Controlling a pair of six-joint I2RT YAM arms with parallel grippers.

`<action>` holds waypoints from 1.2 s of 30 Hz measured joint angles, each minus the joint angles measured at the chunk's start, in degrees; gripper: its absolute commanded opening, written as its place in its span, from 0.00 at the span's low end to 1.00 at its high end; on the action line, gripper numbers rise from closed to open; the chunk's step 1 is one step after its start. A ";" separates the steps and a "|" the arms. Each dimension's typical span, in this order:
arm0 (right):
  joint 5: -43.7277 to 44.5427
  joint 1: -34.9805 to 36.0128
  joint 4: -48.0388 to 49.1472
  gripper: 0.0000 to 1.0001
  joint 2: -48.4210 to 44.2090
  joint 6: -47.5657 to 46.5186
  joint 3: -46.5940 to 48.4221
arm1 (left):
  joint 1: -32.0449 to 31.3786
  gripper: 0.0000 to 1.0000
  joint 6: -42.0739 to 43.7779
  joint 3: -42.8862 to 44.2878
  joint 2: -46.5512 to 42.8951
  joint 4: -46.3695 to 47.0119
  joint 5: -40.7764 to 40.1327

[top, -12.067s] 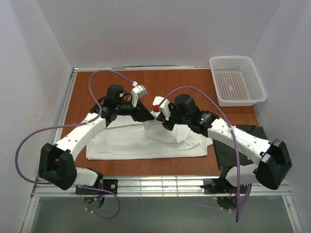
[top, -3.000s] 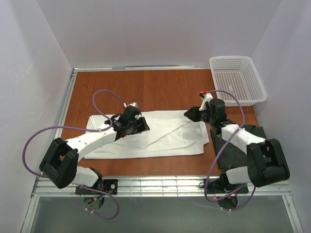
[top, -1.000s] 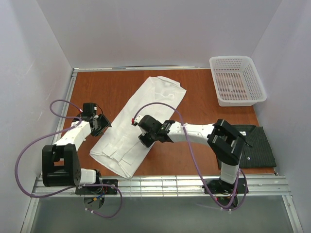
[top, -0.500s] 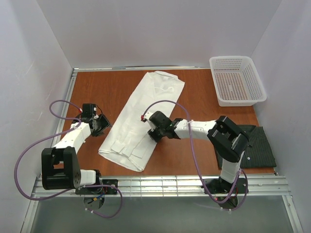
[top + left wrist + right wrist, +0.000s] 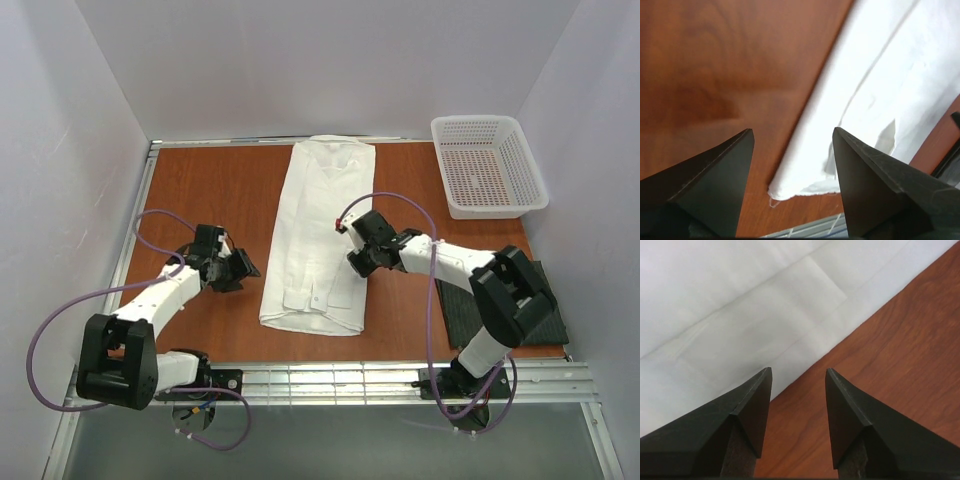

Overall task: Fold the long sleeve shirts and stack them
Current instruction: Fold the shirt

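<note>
- Though folded into a long narrow strip, white shirt (image 5: 318, 240) lies flat mid-table, collar at the far edge, hem toward the arms.
- Dark shirt (image 5: 548, 308) sits flat at the near right edge, partly under the right arm, well apart from the white one.
- Left gripper (image 5: 791, 131): jaws moderately apart, nothing held. It hangs over bare wood just beside the strip's left edge, close to the hem corner.
- Right gripper (image 5: 799, 370): jaws part open, empty, poised across the strip's right edge. Cannot tell if it touches the cloth.
- Handling, my guess: thin cloth, light and limp, no stiffness except maybe the collar. Stacked layers likely slip apart if only the top one is pinched.
- Best hold looks like both hem corners, taking every layer at once, then carrying the hem toward the collar.
- Table (image 5: 220, 190): smooth reddish wood, probably slick, so cloth should slide easily.
- Walls (image 5: 100, 100): plain white, close on three sides. Basket (image 5: 490, 165) stands in the far right corner.
</note>
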 measured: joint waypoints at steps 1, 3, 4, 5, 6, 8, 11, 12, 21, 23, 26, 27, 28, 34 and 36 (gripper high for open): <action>-0.42 0.33 -0.79 0.41 -1.79 0.79 -0.46 | -1.97 0.60 -0.35 -0.35 -0.11 0.26 0.17; -1.01 1.31 -2.16 0.41 -5.51 2.38 -1.14 | -5.64 0.58 -1.38 -1.20 -0.09 0.50 0.48; -1.49 2.14 -2.45 0.41 -7.72 3.89 -1.40 | -7.17 0.56 -1.86 -1.88 -0.09 0.72 0.57; -1.73 2.93 -2.51 0.41 -9.31 5.18 -1.55 | -8.13 0.56 -2.29 -2.49 -0.07 0.98 0.59; -2.12 3.61 -2.47 0.41 -10.62 6.56 -1.73 | -8.94 0.54 -2.67 -3.06 0.02 1.03 0.57; -2.89 5.25 -2.12 0.41 -12.44 9.38 -2.49 | -10.47 0.50 -3.19 -4.02 0.39 1.11 0.52; -3.78 7.87 -1.64 0.41 -12.50 13.31 -4.72 | -12.68 0.46 -4.09 -4.52 1.36 1.53 0.33; -3.89 8.81 -1.70 0.41 -12.02 14.21 -5.53 | -13.44 0.45 -4.24 -4.52 1.49 1.79 0.33; -3.48 15.21 -1.18 0.40 -10.16 20.48 -12.15 | -18.10 0.38 -5.46 -4.68 2.05 2.73 0.33; -3.13 15.43 -0.55 0.40 -11.39 21.46 -13.51 | -18.32 0.37 -5.62 -4.94 1.75 2.51 0.46; -2.69 15.45 -1.07 0.41 -14.93 23.23 -16.33 | -19.02 0.36 -5.99 -5.40 1.03 1.73 0.96; -2.62 15.45 -1.75 0.42 -16.41 24.02 -17.35 | -19.32 0.38 -6.14 -5.55 0.76 1.40 1.27; -2.49 15.45 -2.86 0.48 -17.94 24.94 -18.14 | -19.63 0.41 -6.34 -5.84 0.37 1.05 1.53; -2.10 14.86 -6.47 0.68 -25.90 33.44 -20.41 | -20.33 0.57 -7.80 -6.49 -1.60 -0.52 2.08; -2.32 13.99 -6.62 0.67 -27.50 36.46 -21.38 | -20.37 0.58 -8.26 -6.51 -1.81 -0.66 2.34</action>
